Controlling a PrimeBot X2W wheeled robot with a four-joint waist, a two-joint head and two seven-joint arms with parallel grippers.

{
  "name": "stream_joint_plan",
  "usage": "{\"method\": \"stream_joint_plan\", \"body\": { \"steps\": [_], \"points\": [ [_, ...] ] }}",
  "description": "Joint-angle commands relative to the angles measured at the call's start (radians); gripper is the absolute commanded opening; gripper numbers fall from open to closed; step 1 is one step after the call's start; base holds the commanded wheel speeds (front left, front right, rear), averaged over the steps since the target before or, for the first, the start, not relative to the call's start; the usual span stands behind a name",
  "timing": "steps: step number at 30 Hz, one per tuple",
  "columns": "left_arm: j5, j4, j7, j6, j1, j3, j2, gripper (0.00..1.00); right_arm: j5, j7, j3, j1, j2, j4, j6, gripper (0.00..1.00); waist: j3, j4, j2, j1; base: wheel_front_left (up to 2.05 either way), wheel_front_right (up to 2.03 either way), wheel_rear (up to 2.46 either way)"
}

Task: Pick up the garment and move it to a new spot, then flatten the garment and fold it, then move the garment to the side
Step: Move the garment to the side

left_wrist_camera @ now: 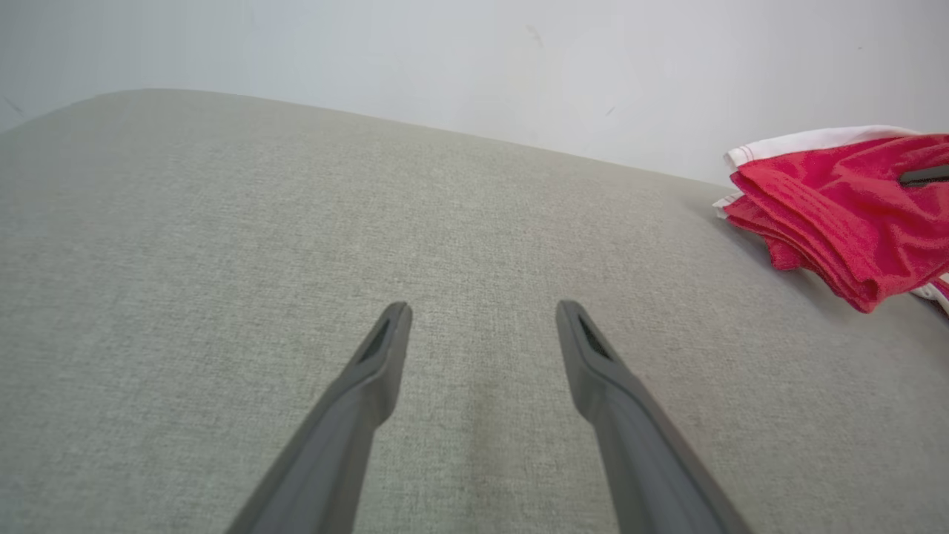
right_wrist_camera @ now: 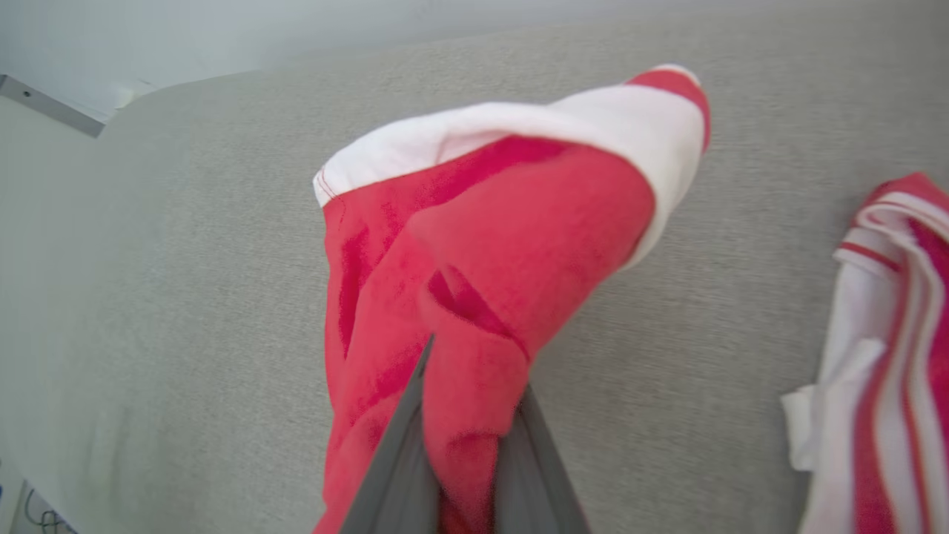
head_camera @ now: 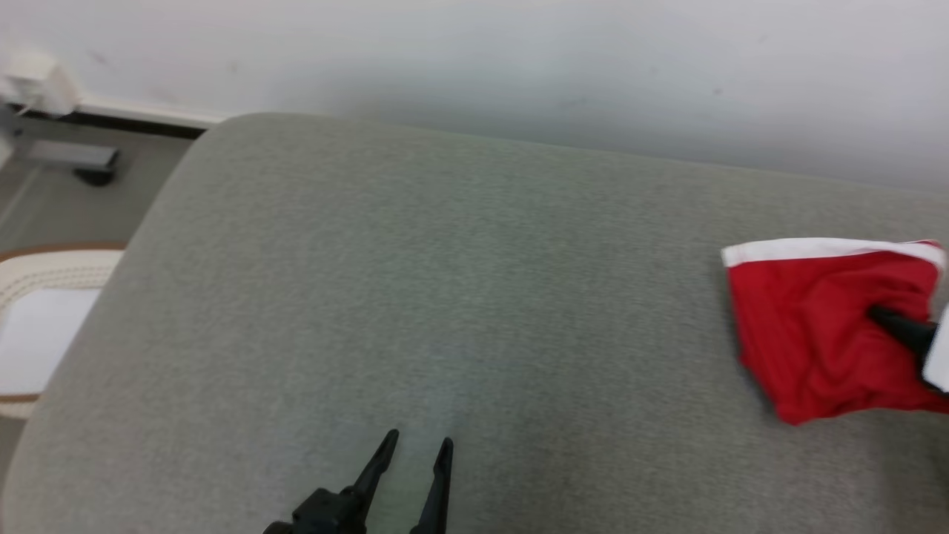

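1 small fold of the red garment [right_wrist_camera: 519, 222] is clamped in the right pincer [right_wrist_camera: 474, 378], so lifting may pull it free. The left pincer [left_wrist_camera: 483, 308], well to its left, stands apart.

Red garment [head_camera: 808, 334] with white band, folded in layers, one edge bunched.

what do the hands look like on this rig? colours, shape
Left hand: two long tapered dark grey fingers, a slot near each tip, on a black base block. Right hand: same dark fingers, with a white casing behind them.
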Motion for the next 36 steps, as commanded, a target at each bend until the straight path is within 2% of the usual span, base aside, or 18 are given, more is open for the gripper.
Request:
{"method": "stream_joint_plan", "body": {
  "steps": [1,4,6,12,14,15,19,24,31,36],
  "points": [
    [0.016,-0.004,0.0,-0.005,-0.01,0.002,0.004,1.0,-0.019,0.018,-0.016,-0.012,-0.02,-0.006,0.0,0.0,-0.007,-0.062,0.0,-0.0001,0.0,0.0,0.0],
    [0.016,-0.001,0.0,-0.013,-0.023,0.001,0.004,1.0,-0.069,0.079,-0.067,-0.012,-0.067,-0.017,0.0,0.0,0.008,-0.087,0.0,-0.0001,0.0,0.0,0.0],
    [-0.026,0.008,0.0,-0.016,-0.018,0.006,0.004,1.0,-0.113,0.104,-0.106,-0.006,-0.094,-0.017,0.0,0.0,0.022,-0.096,0.0,-0.0001,0.0,0.0,0.0],
    [-0.009,0.031,0.0,-0.031,-0.037,0.021,0.004,1.0,-0.289,0.115,-0.212,0.025,-0.15,-0.008,0.0,0.0,0.068,-0.1,0.0,-0.0001,0.0,0.0,0.0],
    [-0.005,0.037,0.0,-0.034,-0.041,0.029,0.004,1.0,-0.344,0.094,-0.25,0.041,-0.152,0.007,0.0,0.41,0.077,-0.099,0.0,-0.0001,0.0,0.0,0.0],
    [-0.005,0.04,0.0,-0.034,-0.042,0.032,0.004,1.0,-0.371,0.087,-0.266,0.053,-0.15,0.019,0.0,1.0,0.079,-0.099,0.0,-0.0001,0.0,0.0,0.0],
    [0.003,0.048,0.0,-0.036,-0.039,0.045,0.004,1.0,-0.52,0.052,-0.252,0.106,-0.205,0.023,0.0,1.0,0.079,-0.107,0.0,-0.0001,0.0,0.0,0.0],
    [0.017,0.05,0.0,-0.033,-0.029,0.071,0.004,1.0,-0.573,-0.043,-0.251,0.157,-0.199,-0.011,0.0,1.0,0.041,-0.129,0.0,-0.0001,0.0,0.0,0.0],
    [0.035,0.037,0.0,-0.021,0.021,0.093,0.004,1.0,-0.511,-0.302,-0.24,0.305,-0.123,-0.221,-0.001,1.0,-0.072,-0.152,0.0,-0.0001,0.0,0.0,0.0],
    [0.05,0.045,0.0,0.001,0.074,0.115,0.004,1.0,-0.546,-0.551,-0.252,0.452,0.002,-0.372,-0.001,1.0,-0.155,-0.169,0.0,-0.0001,0.0,0.0,0.0]
  ]
}}
